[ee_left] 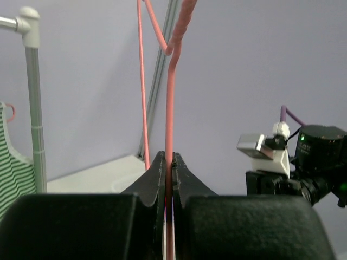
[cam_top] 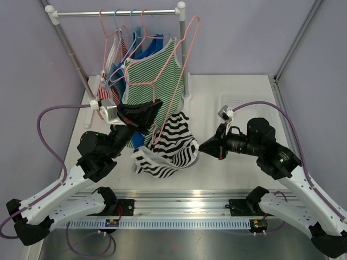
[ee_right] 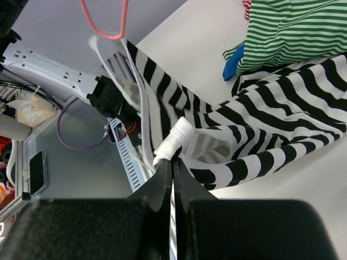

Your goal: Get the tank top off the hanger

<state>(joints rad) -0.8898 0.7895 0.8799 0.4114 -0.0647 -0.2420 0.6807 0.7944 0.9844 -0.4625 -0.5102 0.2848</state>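
Observation:
A black-and-white striped tank top point(cam_top: 171, 143) hangs crumpled from my right gripper, free of a pink wire hanger point(cam_top: 181, 59), and rests on the table. My left gripper point(cam_top: 158, 106) is shut on the hanger's wire point(ee_left: 169, 162), which runs up between the jaws in the left wrist view. My right gripper point(cam_top: 201, 147) is shut on the tank top's white hem point(ee_right: 176, 142) at its right edge. The hanger's bottom loop point(ee_right: 105, 24) shows at the top of the right wrist view, with no strap of the tank top over it.
A clothes rail point(cam_top: 116, 12) at the back carries several hangers with a green-striped top point(cam_top: 152, 73) and other garments. Its right post point(cam_top: 182, 49) stands beside the pink hanger. A white tray point(cam_top: 238, 100) lies at the back right.

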